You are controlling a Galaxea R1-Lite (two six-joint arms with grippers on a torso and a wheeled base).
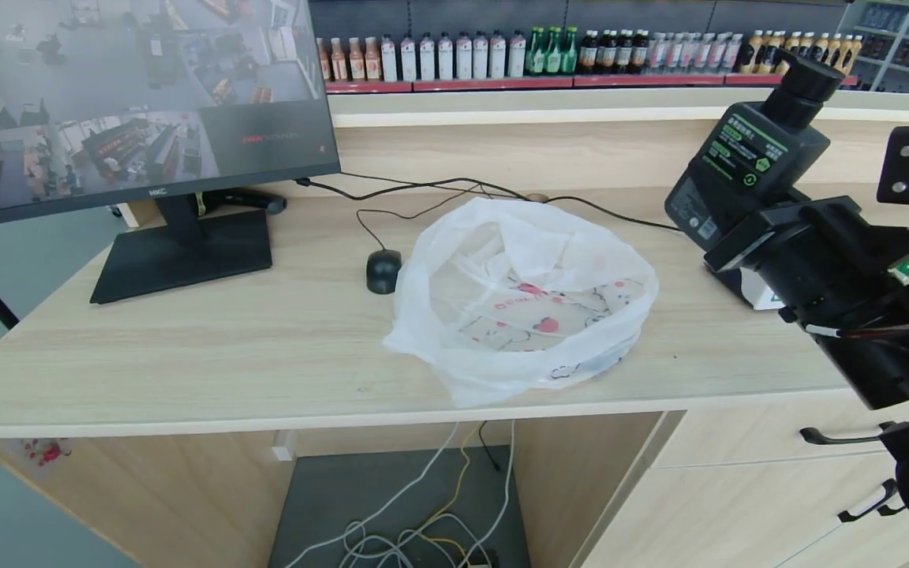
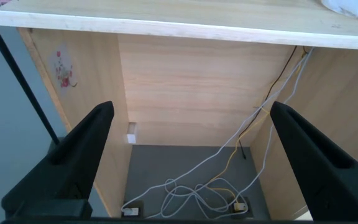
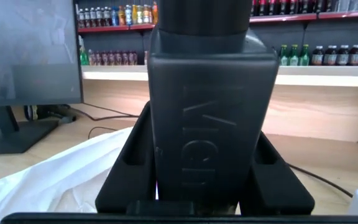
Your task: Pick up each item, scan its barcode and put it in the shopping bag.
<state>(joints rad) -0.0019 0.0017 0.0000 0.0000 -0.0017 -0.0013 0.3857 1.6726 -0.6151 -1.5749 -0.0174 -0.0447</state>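
Right of the shopping bag (image 1: 431, 268), the right gripper (image 3: 201, 168) pinches the tilted black bottle (image 1: 746, 158) near its base: top-heavy, it could pivot and slip.

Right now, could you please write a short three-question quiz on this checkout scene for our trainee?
1. True or false: the black bottle is already inside the shopping bag.
2. Which one holds the bottle? A) left gripper B) right gripper
3. Fill in: the small black thing on the counter between the bag and the monitor is a computer ____.
Key: 1 false, it is held above the counter, right of the bag. 2 B; the left gripper is open, above the counter's edge. 3 mouse.
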